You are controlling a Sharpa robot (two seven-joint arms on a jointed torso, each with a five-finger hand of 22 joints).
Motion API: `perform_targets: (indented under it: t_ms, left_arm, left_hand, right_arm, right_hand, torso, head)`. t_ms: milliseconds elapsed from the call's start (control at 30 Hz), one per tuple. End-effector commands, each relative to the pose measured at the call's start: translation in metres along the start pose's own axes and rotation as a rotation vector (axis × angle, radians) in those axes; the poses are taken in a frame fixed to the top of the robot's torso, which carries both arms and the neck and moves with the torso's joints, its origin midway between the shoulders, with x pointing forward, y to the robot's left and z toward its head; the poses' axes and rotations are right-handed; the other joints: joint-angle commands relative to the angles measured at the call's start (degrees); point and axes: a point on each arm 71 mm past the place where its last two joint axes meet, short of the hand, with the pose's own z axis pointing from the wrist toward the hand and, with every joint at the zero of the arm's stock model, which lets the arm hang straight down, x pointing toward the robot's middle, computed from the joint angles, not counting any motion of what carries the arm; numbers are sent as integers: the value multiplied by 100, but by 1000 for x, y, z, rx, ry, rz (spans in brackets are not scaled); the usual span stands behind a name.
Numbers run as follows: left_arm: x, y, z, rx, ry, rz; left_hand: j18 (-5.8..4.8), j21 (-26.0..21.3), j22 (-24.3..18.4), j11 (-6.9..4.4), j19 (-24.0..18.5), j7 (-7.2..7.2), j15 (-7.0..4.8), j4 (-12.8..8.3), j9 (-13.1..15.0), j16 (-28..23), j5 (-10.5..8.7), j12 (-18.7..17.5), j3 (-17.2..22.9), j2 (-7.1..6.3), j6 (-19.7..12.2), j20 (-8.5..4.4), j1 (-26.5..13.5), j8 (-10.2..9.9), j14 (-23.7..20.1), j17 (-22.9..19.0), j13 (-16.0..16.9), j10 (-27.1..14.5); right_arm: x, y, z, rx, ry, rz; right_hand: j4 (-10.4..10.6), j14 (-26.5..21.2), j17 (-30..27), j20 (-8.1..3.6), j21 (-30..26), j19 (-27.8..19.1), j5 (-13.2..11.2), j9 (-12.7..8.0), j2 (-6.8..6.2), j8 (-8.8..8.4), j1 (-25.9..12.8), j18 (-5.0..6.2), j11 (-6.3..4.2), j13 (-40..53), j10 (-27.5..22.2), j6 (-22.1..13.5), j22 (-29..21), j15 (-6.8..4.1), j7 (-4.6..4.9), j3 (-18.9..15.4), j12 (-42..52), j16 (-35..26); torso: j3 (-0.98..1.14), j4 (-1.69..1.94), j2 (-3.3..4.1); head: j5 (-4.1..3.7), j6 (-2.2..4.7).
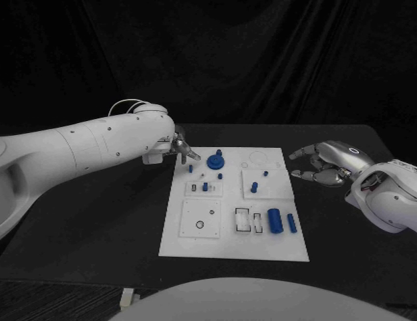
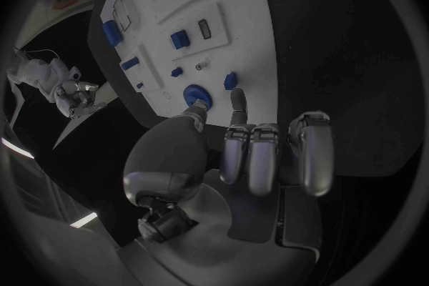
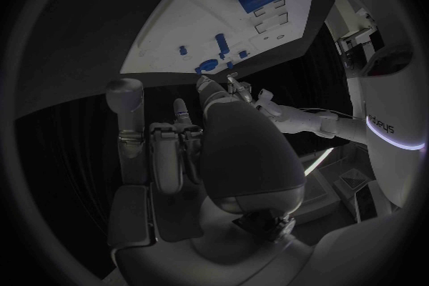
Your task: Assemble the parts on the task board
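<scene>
The white task board [image 1: 230, 234] lies mid-table. A round blue part [image 1: 217, 161] stands near its far edge, with small blue pegs [image 1: 204, 187] around it. A thick blue cylinder [image 1: 275, 221] and a slim one [image 1: 291, 223] lie at the board's right. My left hand [image 1: 182, 150] hovers at the board's far left corner and holds nothing. In the left wrist view one finger of the left hand [image 2: 259, 150] reaches toward the round part [image 2: 196, 95]. My right hand [image 1: 319, 164] hangs just off the board's right edge, fingers loosely bent, holding nothing.
The board carries raised white square plates [image 1: 201, 218] with holes and rectangular slots [image 1: 241, 219]. Black table [image 1: 93, 214] surrounds the board on all sides. A black curtain closes the back.
</scene>
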Motion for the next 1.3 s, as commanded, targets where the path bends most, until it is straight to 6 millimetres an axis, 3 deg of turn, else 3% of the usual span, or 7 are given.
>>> perform_targets:
  t_ms: [33, 567, 1033, 1300]
  left_arm:
    - [4, -3, 2, 44, 8, 3]
    - [11, -1, 7, 34, 17, -3]
    - [16, -2, 13, 40, 13, -12]
    - [17, -1, 14, 41, 16, -14]
  left_hand:
    - [23, -47, 768, 33, -48, -3, 50, 10, 7, 15, -25, 20, -29, -1, -59, 6, -38, 33, 606, 1510, 1509, 609]
    - [29, -75, 767, 45, -77, 4, 67, -49, 59, 15, -2, 20, -14, 98, -90, 25, 180, 25, 606, 1510, 1509, 609]
    - [33, -93, 766, 56, -91, 19, 76, -112, 75, 15, 28, 20, 12, 153, -153, 34, 311, -8, 606, 1510, 1509, 609]
    - [31, -91, 775, 61, -87, 24, 81, -142, 81, 15, 63, 20, 28, 184, -172, 39, 370, -22, 606, 1510, 1509, 609]
  right_arm:
    - [1, 1, 0, 4, 6, 0]
    - [1, 2, 0, -1, 9, 1]
    - [1, 2, -1, 0, 9, 1]
    - [2, 1, -1, 2, 11, 1]
  right_hand:
    - [9, 606, 1510, 27, -20, -1, 14, -10, 12, -23, -11, 69, 41, 1503, 586, 29, 516, 29, 8, -4, 15, 33]
    - [4, 606, 1510, 27, -36, -2, 18, -13, 18, -22, -7, 72, 41, 1503, 586, 39, 514, 29, 9, 1, 15, 33]
    - [0, 606, 1510, 27, -39, -2, 22, -14, 20, -20, -2, 72, 42, 1503, 586, 47, 513, 29, 9, 4, 15, 33]
    - [-3, 606, 1510, 27, -42, -2, 24, -15, 22, -18, 0, 72, 42, 1503, 586, 52, 513, 29, 9, 6, 15, 33]
  torso:
    - [1, 7, 1]
    - [3, 9, 2]
    - [0, -3, 0]
    - [2, -2, -2]
  head:
    - [3, -1]
    - [-16, -1]
    - [30, -1]
    - [2, -1]
